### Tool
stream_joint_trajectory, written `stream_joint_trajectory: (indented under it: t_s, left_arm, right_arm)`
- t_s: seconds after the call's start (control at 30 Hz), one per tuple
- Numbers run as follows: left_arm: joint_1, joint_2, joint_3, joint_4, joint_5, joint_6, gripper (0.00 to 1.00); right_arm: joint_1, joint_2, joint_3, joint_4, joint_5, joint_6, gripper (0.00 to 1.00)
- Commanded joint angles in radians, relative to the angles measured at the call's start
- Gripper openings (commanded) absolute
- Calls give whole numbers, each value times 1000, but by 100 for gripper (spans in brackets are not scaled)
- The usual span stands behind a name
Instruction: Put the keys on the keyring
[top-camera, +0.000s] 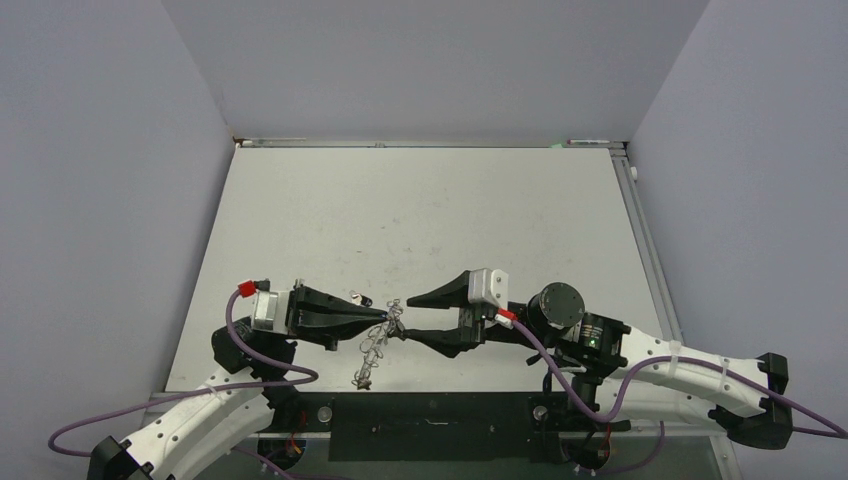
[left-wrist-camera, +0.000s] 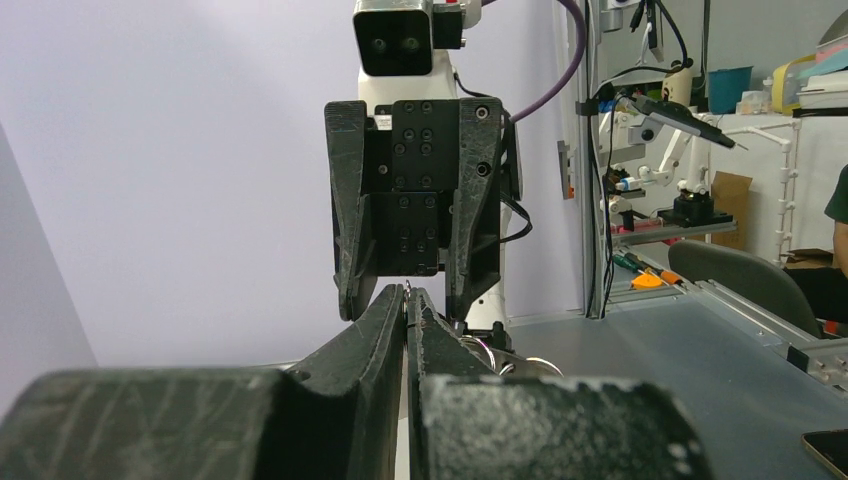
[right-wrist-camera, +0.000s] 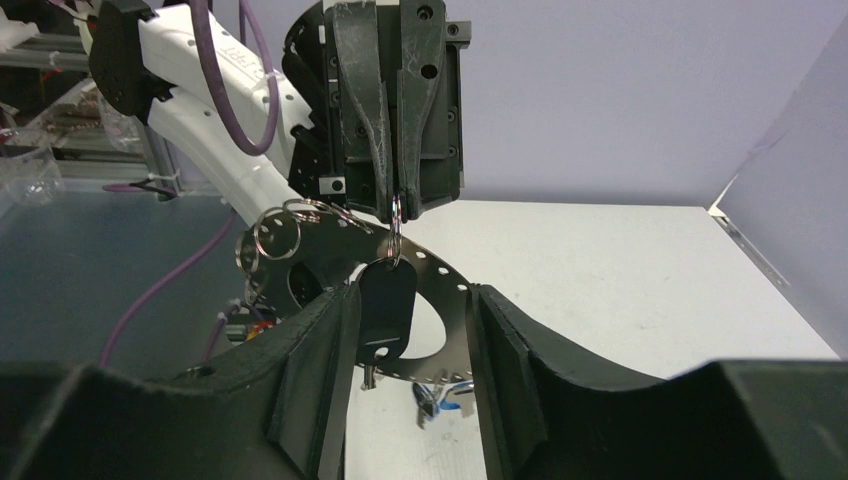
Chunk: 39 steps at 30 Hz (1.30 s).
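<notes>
Keyring (right-wrist-camera: 440, 300) is hanging mid-air between arms, probably light, stiff, slippery metal, left gripper (right-wrist-camera: 396, 205) pinching one rim loop, right gripper (top-camera: 407, 316) gaping around black-tagged key (right-wrist-camera: 385, 305), flat plate edge looking safest to grab.

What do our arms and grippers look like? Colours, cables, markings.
Both arms have white link shells, left arm, right arm, with black joints. A purple cable with a red connector runs along each. The left gripper and right gripper have black, tapered fingers. A green light glows on the right arm.
</notes>
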Motion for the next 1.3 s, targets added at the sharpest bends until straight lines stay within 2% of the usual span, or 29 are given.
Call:
stream_joint_trajectory:
  t_s: [0.0,0.4,0.63,0.83,1.0,1.27]
  left_arm:
    - [9,0,9,113,-6,-43,0]
    - [14,-12,7,87,-1,-33,0]
    - [15,-11,8,79,1,-31,0]
    - [17,-11,9,75,0,-31,0]
    - [18,-12,9,74,-1,-31,0]
    - [23,-15,7,77,-7,-31,0]
  right_arm:
    - [-7,19,13,125,-47,24,41]
    - [-11,67,41,182,-59,78,39]
    - [-12,79,45,201,-72,93,32]
    - [-13,75,46,201,-80,91,31]
    - [-13,75,42,199,-84,90,7]
    - [-15,63,22,192,-81,84,5]
